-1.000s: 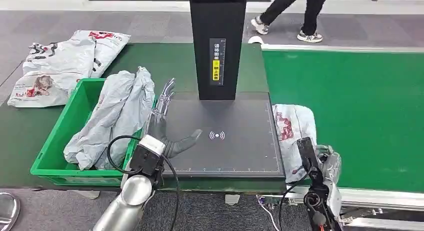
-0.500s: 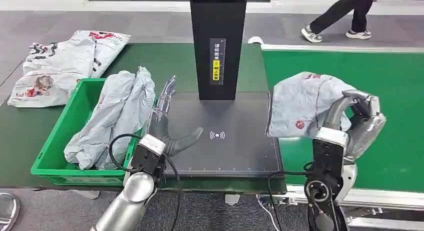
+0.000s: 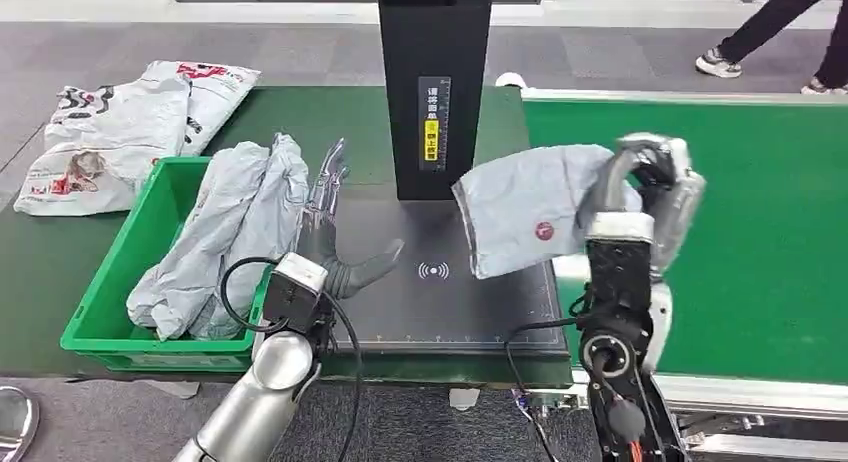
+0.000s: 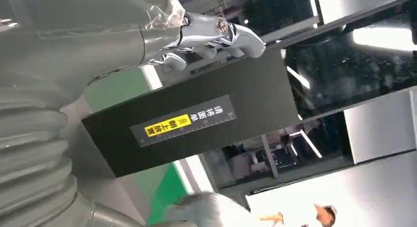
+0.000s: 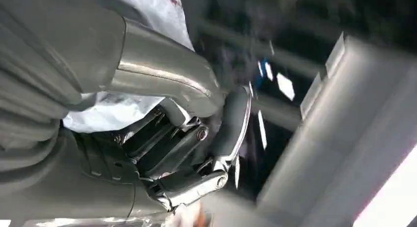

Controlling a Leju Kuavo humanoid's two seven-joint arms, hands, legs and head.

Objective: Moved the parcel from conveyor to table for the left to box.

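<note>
the right hand (image 3: 650, 197) grips a grey parcel (image 3: 525, 217), lifted at three o'clock of the dark scan pad (image 3: 450, 302) on the bench, partly over its edge. the left hand (image 3: 335, 252) is held open in the air at nine o'clock. mid-transfer; next, i judge, comes lowering and letting go on the pad.

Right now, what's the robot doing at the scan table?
The right hand holds a grey parcel in the air, partly over the right edge of the dark scan pad, next to the green conveyor. The left hand is held open above the pad's left edge, holding nothing, beside a green bin that already has grey parcels in it. The parcel is not yet set down.
</note>
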